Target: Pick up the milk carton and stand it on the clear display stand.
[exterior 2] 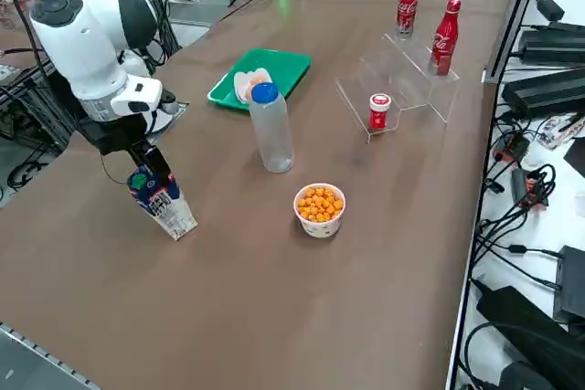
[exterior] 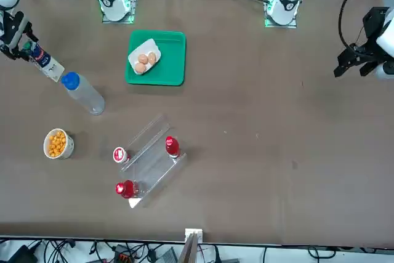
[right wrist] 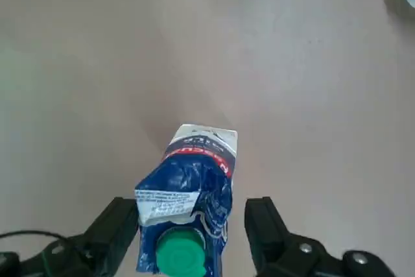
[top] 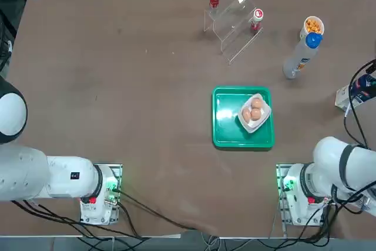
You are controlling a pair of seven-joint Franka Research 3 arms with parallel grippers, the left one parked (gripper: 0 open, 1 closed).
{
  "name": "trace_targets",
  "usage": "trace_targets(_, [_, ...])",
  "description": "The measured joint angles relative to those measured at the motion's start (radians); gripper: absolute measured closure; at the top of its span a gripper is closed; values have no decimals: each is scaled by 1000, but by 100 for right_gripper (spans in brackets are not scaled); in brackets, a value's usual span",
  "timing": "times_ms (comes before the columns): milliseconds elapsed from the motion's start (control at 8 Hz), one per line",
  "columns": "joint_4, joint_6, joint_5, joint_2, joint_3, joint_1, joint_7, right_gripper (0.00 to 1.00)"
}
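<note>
Right tool (right wrist: 193, 235) is sitting spread wide at the table's right edge, its two black fingers (right wrist: 117, 228) flanking the top of the small dark blue and white milk carton with a green cap (right wrist: 194, 192). A gap is showing on each side in the wrist view, so it is not pinching. Carton is standing tilted on the brown table (exterior 2: 366, 226), well apart from everything else. In the top view the carton (top: 346, 95) is half cut off by the frame edge; in the front view (exterior: 43, 61) the tool is partly covering it. Transparent acrylic stepped display stand (exterior 2: 402, 75) is sitting at the far side, beyond the green tray (top: 226, 127); its clear panels are hard to trace, only glinting edges. Red bottles (exterior 2: 446, 36) and a small red-lidded jar (exterior 2: 379, 110) are standing on it.
</note>
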Motion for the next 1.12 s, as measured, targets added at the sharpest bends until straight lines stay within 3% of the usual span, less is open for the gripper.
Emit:
trace_targets(500, [-2, 34, 0, 47, 0, -17, -2, 3])
trace_targets(625, [-2, 40, 0, 53, 0, -22, -2, 7])
trace_targets(875, [-2, 43, 0, 59, 0, -26, -4, 33])
trace_targets(1000, [-2, 43, 0, 59, 0, -26, -5, 38])
trace_targets(1125, [0, 43, 0, 57, 0, -26, -4, 51])
